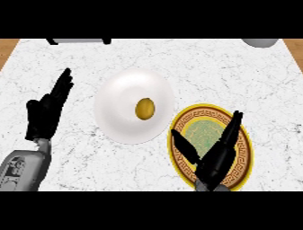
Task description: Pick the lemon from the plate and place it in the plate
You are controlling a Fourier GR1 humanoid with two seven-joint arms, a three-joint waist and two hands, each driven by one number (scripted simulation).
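A yellow lemon (145, 108) lies near the middle of a plain white plate (124, 90) at the counter's centre. Just right of it, nearer to me, sits a patterned plate (241, 134) with a gold and brown rim and a green middle. My right hand (216, 161) is open above that patterned plate, fingers straight and pointing away, thumb spread to the left. It holds nothing and is apart from the lemon. At the left of the view my left hand (46, 112) rests open, fingers up, well left of the white plate.
The white marble counter (247, 72) has wooden strips along its left and right sides. A dark and grey object (78, 41) shows at the far edge, upper left. A pale rounded object (260, 42) peeks in at the upper right.
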